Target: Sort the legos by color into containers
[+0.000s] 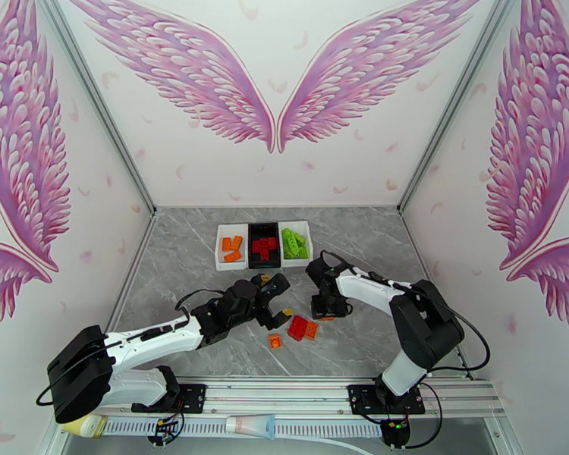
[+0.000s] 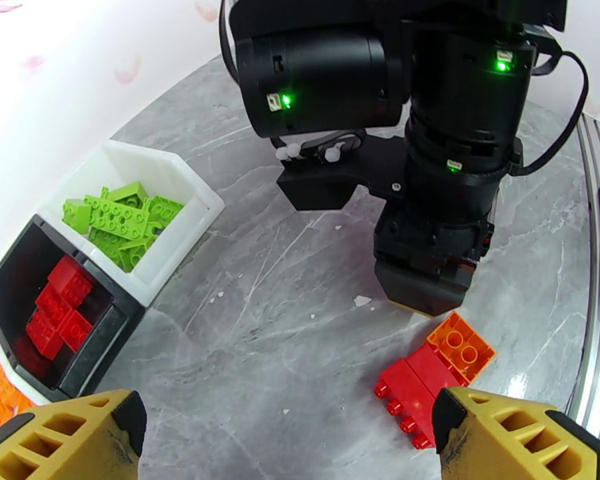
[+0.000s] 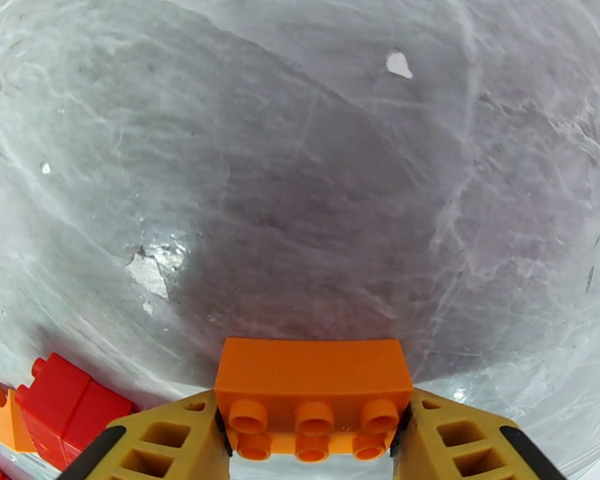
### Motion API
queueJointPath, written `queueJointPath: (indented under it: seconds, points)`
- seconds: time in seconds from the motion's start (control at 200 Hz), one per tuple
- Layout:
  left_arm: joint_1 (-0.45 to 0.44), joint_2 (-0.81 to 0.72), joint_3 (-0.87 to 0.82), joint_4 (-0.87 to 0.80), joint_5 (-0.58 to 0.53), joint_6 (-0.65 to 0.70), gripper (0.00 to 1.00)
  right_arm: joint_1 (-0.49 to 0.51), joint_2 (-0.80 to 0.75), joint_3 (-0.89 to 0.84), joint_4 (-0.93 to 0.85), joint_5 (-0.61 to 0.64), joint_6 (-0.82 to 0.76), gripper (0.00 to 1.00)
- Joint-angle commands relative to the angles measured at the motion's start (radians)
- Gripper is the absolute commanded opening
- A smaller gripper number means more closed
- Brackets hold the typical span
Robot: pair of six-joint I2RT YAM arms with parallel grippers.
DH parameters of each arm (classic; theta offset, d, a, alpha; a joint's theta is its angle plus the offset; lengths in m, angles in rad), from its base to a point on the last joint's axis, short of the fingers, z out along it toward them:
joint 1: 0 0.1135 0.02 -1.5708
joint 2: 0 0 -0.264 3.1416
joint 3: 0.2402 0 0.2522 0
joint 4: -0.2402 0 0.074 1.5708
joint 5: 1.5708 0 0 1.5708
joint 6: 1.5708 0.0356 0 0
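Grey marble tabletop, wing-painted walls behind. Right claw is pinched onto an orange brick, whose long axis runs finger to finger. Its home, the white tray of orange pieces, lies toward ten o'clock from that claw. Left claw gapes wide, empty, beside a red brick.

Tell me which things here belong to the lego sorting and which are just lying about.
Job: loose legos, gripped orange brick, sorted legos, containers.
Lying about: white tube at the near edge, pink wing murals.
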Motion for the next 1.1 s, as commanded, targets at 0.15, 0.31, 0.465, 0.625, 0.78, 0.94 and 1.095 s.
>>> queueJointPath:
  seconds: [0.15,0.31,0.465,0.625,0.78,0.94,1.095]
  points:
    - [-0.007,-0.124,-0.058,0.007,-0.074,-0.044,0.99,-0.006,-0.066,0.022,0.051,-0.031,-0.064,0.46]
    - [-0.004,-0.232,-0.102,-0.048,-0.138,-0.072,0.99,0.000,-0.088,0.092,0.145,-0.079,-0.115,0.46]
    - [0.003,-0.344,-0.142,-0.109,-0.181,-0.105,0.99,0.029,-0.042,0.200,0.248,-0.096,-0.164,0.47]
    - [0.029,-0.423,-0.162,-0.159,-0.179,-0.126,0.99,0.067,0.078,0.382,0.316,-0.109,-0.218,0.45]
    - [0.050,-0.453,-0.170,-0.166,-0.193,-0.154,0.99,0.103,0.235,0.595,0.331,-0.114,-0.286,0.47]
    - [0.068,-0.464,-0.160,-0.185,-0.195,-0.185,0.99,0.122,0.379,0.784,0.342,-0.122,-0.331,0.47]
    - [0.096,-0.470,-0.161,-0.156,-0.174,-0.237,0.99,0.153,0.511,0.946,0.351,-0.131,-0.353,0.49]
